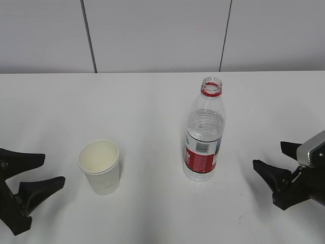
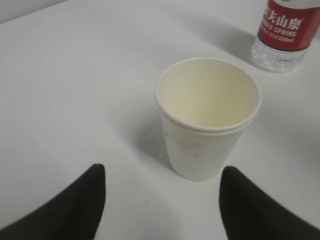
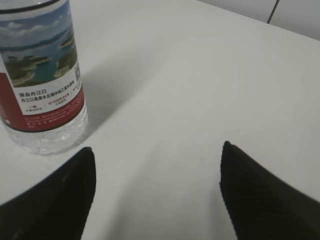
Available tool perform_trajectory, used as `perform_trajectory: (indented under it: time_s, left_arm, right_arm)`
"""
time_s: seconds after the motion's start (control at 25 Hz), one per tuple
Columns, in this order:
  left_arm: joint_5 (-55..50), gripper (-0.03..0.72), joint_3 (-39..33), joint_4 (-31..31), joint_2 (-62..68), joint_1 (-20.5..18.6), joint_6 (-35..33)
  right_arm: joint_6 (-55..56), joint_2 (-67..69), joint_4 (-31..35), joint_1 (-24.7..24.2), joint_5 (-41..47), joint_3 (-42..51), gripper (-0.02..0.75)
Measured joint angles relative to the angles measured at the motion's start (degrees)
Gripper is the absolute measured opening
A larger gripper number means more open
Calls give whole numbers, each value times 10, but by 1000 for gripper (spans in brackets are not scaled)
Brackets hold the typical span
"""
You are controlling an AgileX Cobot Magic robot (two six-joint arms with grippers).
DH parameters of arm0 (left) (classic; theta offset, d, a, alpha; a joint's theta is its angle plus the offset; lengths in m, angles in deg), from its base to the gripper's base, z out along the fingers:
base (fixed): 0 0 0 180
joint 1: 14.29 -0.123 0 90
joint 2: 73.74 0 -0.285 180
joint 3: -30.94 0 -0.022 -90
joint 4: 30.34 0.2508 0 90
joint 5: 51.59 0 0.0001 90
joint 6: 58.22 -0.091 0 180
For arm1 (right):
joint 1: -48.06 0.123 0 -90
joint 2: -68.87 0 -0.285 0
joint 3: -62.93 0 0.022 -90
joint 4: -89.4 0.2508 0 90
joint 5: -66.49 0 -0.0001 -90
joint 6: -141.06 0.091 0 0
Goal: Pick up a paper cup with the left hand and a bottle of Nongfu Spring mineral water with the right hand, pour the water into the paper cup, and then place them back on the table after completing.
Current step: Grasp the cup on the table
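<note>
we see the left hand (image 1: 44,171) spread wide, empty, low on the table (image 1: 152,101) just left of the cup (image 1: 100,166). right hand (image 1: 274,157) wide too, holding nothing, right of the uncapped bottle (image 1: 204,132). cup and bottle upright, apart.

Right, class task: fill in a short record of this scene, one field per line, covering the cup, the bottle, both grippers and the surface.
paper cup: upright on the table, looks empty, nothing touching it
bottle: upright, cap off, red label, clear water inside, right of the cup
left hand: open, low at the left edge, facing the cup, holding nothing
right hand: open, at the right edge, facing the bottle, holding nothing
table: plain white
task stage: neither item picked up yet
</note>
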Motion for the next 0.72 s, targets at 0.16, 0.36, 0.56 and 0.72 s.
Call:
perform_trajectory:
  time_s: [0.16, 0.36, 0.56, 0.72]
  left_arm:
    - [16, 496, 0, 6, 37, 0, 0]
    - [79, 607, 1, -10, 99, 0, -20]
    - [110, 620, 35, 3, 174, 0, -47]
    - [113, 620, 61, 21, 226, 0, -51]
  right_arm:
    - [1, 0, -10, 0, 0, -3, 573]
    - [6, 0, -31, 0, -1, -6, 573]
    - [7, 0, -34, 0, -1, -9, 573]
    - [7, 0, -34, 0, -1, -9, 573]
